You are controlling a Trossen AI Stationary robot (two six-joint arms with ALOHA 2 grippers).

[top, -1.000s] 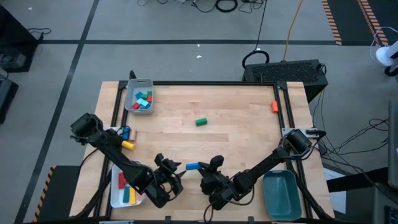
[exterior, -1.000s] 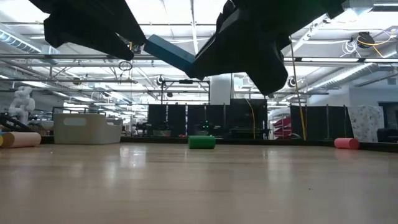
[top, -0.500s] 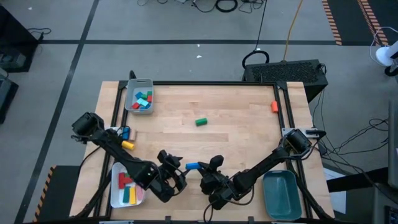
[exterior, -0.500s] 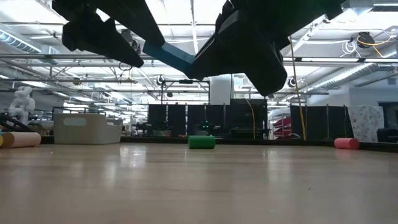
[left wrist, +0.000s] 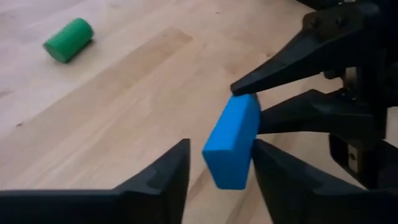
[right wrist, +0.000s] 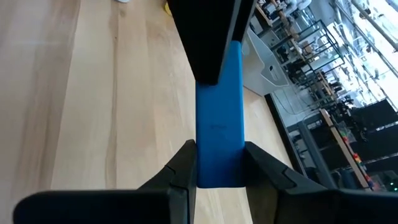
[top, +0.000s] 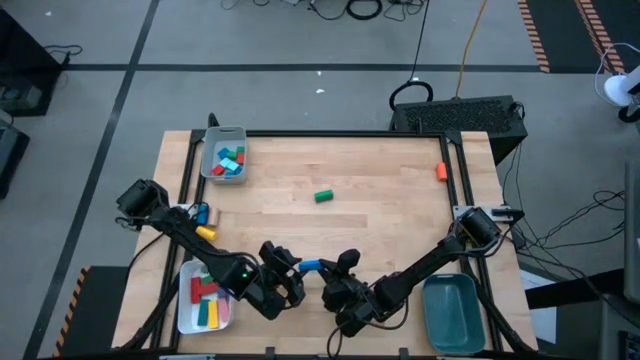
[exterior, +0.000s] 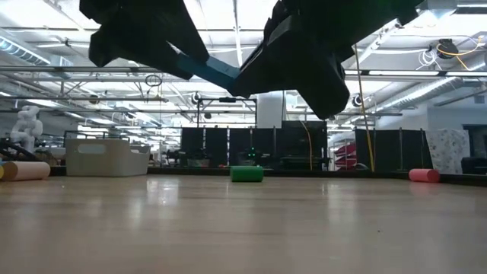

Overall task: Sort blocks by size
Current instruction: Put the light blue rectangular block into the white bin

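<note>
Near the surface [top: 400, 200]'s front edge, the right gripper [top: 326, 270] is clamped on one blue bar [left wrist: 232, 140], held aloft; the left gripper [left wrist: 214, 177]'s fingers stand apart around its free end. One green cylinder [top: 322, 196] lies mid-surface amid open wood.

blue bar [exterior: 207, 67] aloft between two dark tools; green cylinder [exterior: 246, 173] on table [exterior: 243, 228]

wooden tabletop [top: 380, 220] with a black frame around its edge. grey tray [top: 213, 153] at the far left corner, white tray [top: 186, 306] at the near left edge, teal tray [top: 452, 312] at the near right. black box [top: 470, 115] and cables [top: 365, 10] on the grey floor [top: 250, 60] beyond.
</note>
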